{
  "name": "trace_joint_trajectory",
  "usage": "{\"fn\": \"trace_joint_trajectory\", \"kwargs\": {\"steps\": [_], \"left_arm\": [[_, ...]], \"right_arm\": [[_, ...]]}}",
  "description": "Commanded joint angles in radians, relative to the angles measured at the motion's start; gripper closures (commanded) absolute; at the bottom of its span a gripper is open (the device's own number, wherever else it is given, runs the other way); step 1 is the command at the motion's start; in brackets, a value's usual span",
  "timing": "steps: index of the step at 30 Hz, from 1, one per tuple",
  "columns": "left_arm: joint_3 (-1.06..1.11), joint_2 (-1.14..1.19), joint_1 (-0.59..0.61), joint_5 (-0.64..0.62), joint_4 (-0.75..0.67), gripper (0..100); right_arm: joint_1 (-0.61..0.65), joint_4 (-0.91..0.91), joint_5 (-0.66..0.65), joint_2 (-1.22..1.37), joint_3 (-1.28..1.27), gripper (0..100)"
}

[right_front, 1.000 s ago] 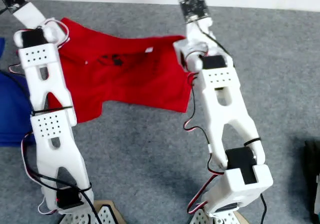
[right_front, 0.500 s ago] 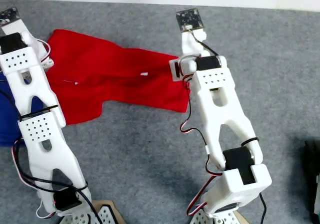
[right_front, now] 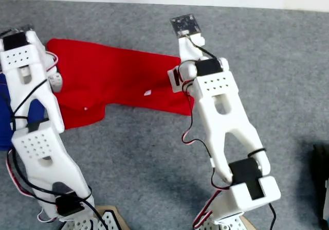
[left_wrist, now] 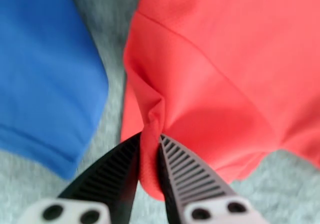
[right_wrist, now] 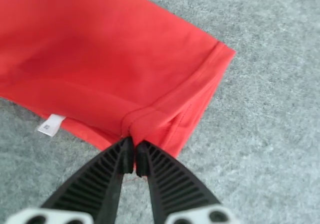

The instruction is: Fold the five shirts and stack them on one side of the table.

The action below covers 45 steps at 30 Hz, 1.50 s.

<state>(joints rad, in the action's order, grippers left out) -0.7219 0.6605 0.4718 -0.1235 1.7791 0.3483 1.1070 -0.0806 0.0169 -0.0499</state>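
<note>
A red shirt (right_front: 118, 83) lies spread across the grey table between the two arms, a small white tag (right_front: 147, 92) showing near its front edge. My left gripper (left_wrist: 149, 139) is shut on a pinched fold of the red shirt (left_wrist: 220, 68) at its left end. My right gripper (right_wrist: 134, 149) is shut on the hem of the red shirt (right_wrist: 90, 58) at its right end. In the high view the left arm (right_front: 25, 70) covers the shirt's left side and the right arm (right_front: 211, 86) stands over its right edge.
A blue shirt (left_wrist: 40, 68) lies just left of the red one, seen as a blue patch (right_front: 4, 111) at the table's left edge. A dark object (right_front: 323, 178) sits at the far right edge. Grey carpet-like table (right_front: 144, 158) stretches in front of the shirt.
Both grippers have pulled the far edge of the red shirt toward the front, folding it over. The shirt is now a narrower band and the white tag has moved frontward.
</note>
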Motion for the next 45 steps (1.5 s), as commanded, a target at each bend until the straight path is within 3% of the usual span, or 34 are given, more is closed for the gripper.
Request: {"fn": "trace_joint_trajectory", "kwargs": {"steps": [1, 10, 16, 24, 30, 36, 41, 45], "left_arm": [[0.173, -0.148, -0.015, 0.009, -0.029, 99], [0.42, -0.17, 0.056, 0.071, -0.192, 99], [0.463, -0.173, 0.054, 0.109, -0.227, 99], [0.458, -0.179, 0.058, 0.166, -0.216, 74], [0.426, -0.234, 0.124, 0.206, -0.161, 77], [0.421, -0.335, 0.186, 0.256, -0.11, 80], [0.542, -0.337, 0.157, 0.258, -0.13, 82], [0.657, -0.34, 0.142, 0.258, -0.235, 82]], "right_arm": [[0.002, -0.012, 0.011, -0.059, -0.025, 99.1], [-0.045, -0.16, 0.003, -0.064, -0.22, 99.1], [-0.05, -0.213, 0.005, -0.064, -0.275, 99.1], [-0.033, -0.236, 0.008, -0.065, -0.283, 98.5], [-0.031, -0.219, 0.009, -0.067, -0.278, 87.0], [-0.021, -0.16, 0.038, -0.13, -0.271, 86.8], [-0.007, -0.162, 0.072, -0.234, -0.334, 86.8], [0.008, -0.162, 0.072, -0.291, -0.389, 86.8]]}}
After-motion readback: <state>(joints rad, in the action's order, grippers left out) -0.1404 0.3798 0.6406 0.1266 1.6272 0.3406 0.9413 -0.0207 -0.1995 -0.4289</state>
